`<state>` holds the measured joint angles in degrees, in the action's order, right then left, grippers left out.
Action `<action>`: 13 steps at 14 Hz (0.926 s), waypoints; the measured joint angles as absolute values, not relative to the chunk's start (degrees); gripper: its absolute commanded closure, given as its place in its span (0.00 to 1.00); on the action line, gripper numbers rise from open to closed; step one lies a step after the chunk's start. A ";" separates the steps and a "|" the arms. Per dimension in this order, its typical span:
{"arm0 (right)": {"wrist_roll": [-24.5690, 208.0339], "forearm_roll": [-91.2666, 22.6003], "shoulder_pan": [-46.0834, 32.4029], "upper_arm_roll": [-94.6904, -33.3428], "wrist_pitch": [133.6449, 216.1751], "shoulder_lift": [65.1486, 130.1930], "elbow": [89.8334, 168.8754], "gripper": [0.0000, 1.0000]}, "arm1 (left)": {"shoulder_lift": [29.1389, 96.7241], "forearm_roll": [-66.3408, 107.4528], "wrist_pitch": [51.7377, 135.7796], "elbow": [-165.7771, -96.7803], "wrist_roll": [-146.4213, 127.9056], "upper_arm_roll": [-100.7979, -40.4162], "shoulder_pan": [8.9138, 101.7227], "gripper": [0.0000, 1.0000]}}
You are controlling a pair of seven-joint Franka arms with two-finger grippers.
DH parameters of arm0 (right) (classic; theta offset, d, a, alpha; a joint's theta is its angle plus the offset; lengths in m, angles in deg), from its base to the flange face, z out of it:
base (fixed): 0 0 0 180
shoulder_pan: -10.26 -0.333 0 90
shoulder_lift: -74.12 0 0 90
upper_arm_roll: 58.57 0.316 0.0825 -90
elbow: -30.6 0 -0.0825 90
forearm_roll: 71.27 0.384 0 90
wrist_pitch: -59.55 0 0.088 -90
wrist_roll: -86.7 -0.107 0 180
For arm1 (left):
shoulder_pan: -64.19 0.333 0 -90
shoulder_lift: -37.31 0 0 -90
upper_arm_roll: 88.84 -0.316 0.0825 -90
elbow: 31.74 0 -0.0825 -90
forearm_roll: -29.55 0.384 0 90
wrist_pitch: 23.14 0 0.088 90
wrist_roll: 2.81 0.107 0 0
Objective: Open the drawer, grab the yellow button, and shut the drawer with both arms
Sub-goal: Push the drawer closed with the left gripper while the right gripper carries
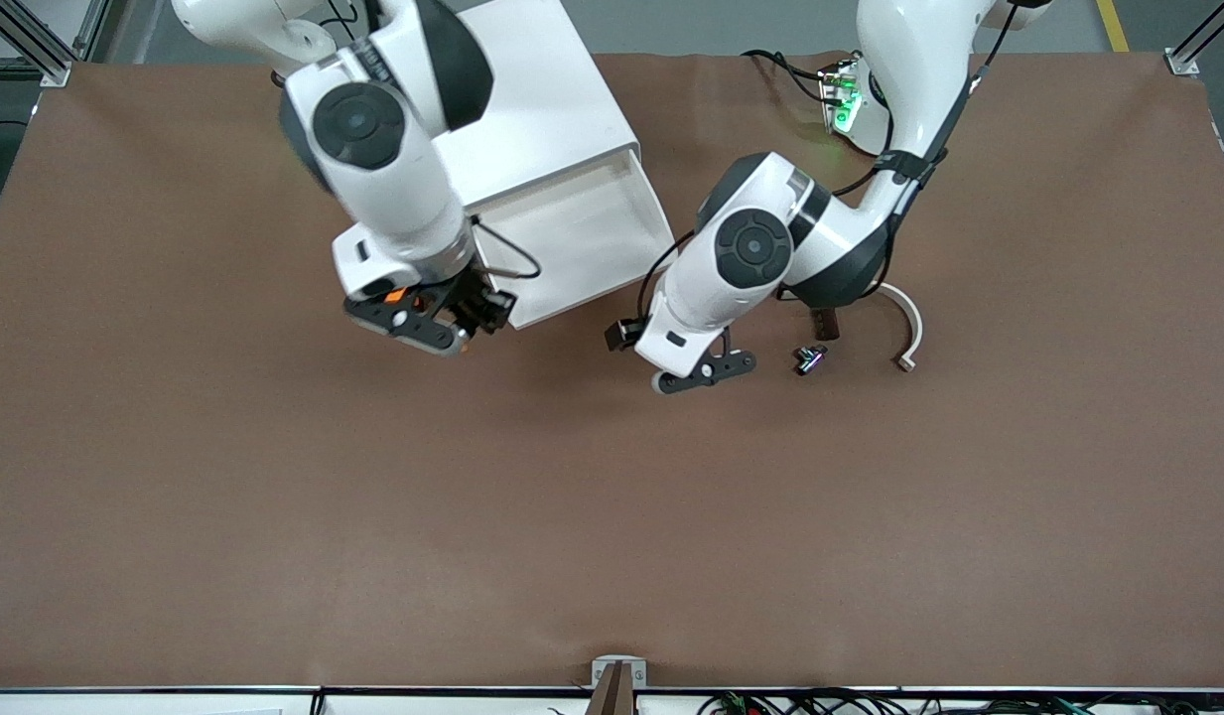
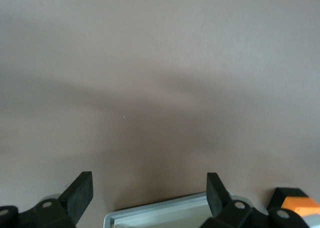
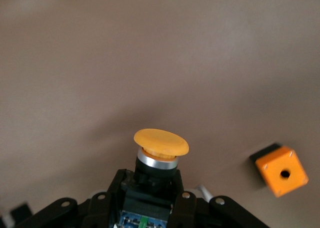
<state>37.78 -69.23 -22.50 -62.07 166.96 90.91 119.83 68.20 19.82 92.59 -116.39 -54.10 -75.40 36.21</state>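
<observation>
Orange-capped, the button (image 3: 160, 155) sits clamped cap-down in the right gripper (image 1: 451, 316) just off the open drawer (image 1: 572, 238), over the table (image 1: 612, 516); the left gripper (image 2: 150, 200), fingers spread and empty, hangs at the drawer's front edge, better placed to push it shut

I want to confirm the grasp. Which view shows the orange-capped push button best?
The right wrist view: the orange-capped push button stands close up, its dark body clamped in the right gripper. The front view shows only an orange speck at that gripper; the left wrist view shows none of it.
</observation>
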 measured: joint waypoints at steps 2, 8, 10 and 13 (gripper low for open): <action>42.72 -69.22 -19.60 -62.12 168.18 92.01 120.61 1.00 | 68.28 19.82 92.59 -117.18 -54.10 -75.38 34.94 0.00; 58.95 -69.32 -11.41 -62.28 179.43 93.15 130.16 1.00 | 68.83 19.82 92.59 -117.60 -54.10 -75.33 32.26 0.00; 65.75 -69.45 -6.73 -62.40 182.42 93.41 133.32 1.00 | 68.83 19.83 92.60 -117.56 -54.10 -75.31 31.43 0.00; 72.34 -72.01 -0.04 -62.49 183.83 93.89 135.55 1.00 | 68.83 19.83 92.61 -117.52 -54.10 -75.26 29.50 0.00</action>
